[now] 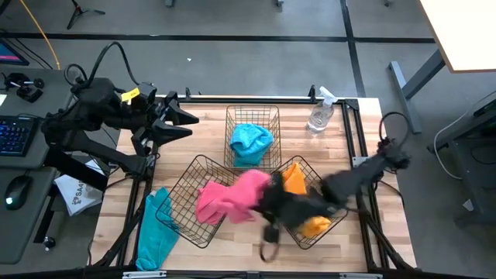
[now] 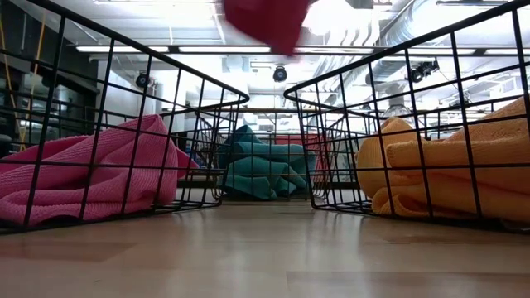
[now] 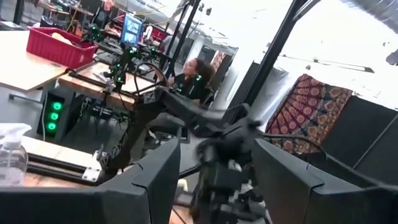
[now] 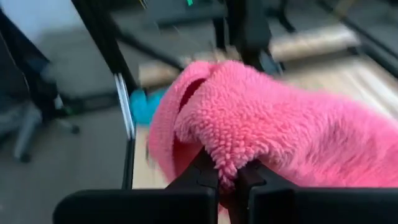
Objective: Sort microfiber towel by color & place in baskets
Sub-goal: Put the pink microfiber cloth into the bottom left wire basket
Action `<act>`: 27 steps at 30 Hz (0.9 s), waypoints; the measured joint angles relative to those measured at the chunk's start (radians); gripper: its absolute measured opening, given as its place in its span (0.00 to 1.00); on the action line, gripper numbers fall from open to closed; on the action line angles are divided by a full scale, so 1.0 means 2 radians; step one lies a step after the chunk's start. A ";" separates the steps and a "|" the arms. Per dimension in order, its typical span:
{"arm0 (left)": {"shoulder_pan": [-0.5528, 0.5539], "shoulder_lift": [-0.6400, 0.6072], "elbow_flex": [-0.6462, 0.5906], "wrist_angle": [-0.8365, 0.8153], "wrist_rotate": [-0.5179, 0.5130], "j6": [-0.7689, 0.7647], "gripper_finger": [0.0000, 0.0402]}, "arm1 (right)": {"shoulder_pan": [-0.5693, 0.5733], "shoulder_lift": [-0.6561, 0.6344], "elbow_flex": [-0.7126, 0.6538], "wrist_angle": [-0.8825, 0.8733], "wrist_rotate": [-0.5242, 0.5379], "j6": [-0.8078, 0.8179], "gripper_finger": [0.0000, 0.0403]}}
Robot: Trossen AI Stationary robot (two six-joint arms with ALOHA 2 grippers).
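Note:
My right gripper (image 1: 267, 198) reaches in from the table's right and is shut on a pink towel (image 1: 249, 186), held between the left basket (image 1: 194, 182) and the right basket (image 1: 319, 232). Another pink towel (image 2: 83, 174) lies in the left basket. A turquoise towel (image 1: 250, 142) lies in the far basket (image 1: 252, 112). Orange towels (image 1: 294, 180) fill the right basket. A second turquoise towel (image 1: 155, 229) lies flat on the table near its left near corner. My left gripper (image 1: 177, 122) waits open above the table's far left. My right gripper pinches a bunched fold of the pink towel (image 4: 231, 163) between its two fingers (image 4: 202, 171), coming from the table's right. The towel billows out beyond the fingertips. In the low view it hangs lifted clear above the table (image 2: 269, 21).
A clear spray bottle (image 1: 320, 115) stands near the table's far right corner. Black frame bars (image 1: 350, 124) run along the table's sides. Bare wood (image 2: 265, 257) lies in front of the baskets at the near edge. A person sits in the room beyond (image 3: 193, 78).

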 joint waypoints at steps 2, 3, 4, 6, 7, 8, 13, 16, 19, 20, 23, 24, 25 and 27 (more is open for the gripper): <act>0.000 -0.004 0.000 -0.008 0.000 0.000 0.46 | -0.037 0.010 -0.030 0.114 -0.037 -0.051 0.00; 0.000 -0.006 0.000 -0.011 0.000 0.000 0.46 | -0.055 0.016 -0.043 0.165 -0.056 -0.063 0.00; 0.000 -0.007 0.000 -0.012 0.000 0.000 0.46 | -0.070 0.022 -0.055 0.213 -0.076 -0.070 0.00; 0.000 -0.009 0.000 -0.014 0.000 -0.001 0.46 | -0.096 0.035 -0.075 0.283 -0.110 -0.069 0.00; 0.000 -0.010 0.000 -0.014 0.000 -0.001 0.46 | -0.104 0.042 -0.083 0.302 -0.121 -0.066 0.00; 0.000 -0.011 0.000 -0.015 0.000 0.000 0.46 | -0.111 0.048 -0.089 0.315 -0.129 -0.059 0.00; 0.000 -0.012 0.000 -0.026 0.000 0.000 0.46 | -0.129 0.079 -0.100 0.327 -0.138 -0.008 0.00; 0.000 -0.011 0.000 -0.041 0.001 0.000 0.46 | -0.133 0.102 -0.100 0.327 -0.139 0.023 0.00; 0.000 -0.008 0.000 -0.049 0.000 0.000 0.46 | -0.135 0.120 -0.100 0.327 -0.150 0.061 0.04; 0.000 -0.008 0.000 -0.050 0.000 0.000 0.46 | -0.136 0.125 -0.100 0.328 -0.152 0.069 0.06; 0.000 -0.005 0.000 -0.050 0.000 0.000 0.46 | -0.136 0.129 -0.100 0.330 -0.157 0.075 0.20; 0.000 -0.005 0.000 -0.049 0.000 0.000 0.46 | -0.136 0.129 -0.100 0.330 -0.158 0.070 0.25; 0.000 -0.005 0.000 -0.049 0.000 0.000 0.46 | -0.136 0.129 -0.100 0.331 -0.160 0.063 0.31; 0.000 -0.004 0.000 -0.050 0.000 0.000 0.46 | -0.137 0.125 -0.100 0.329 -0.169 0.043 0.43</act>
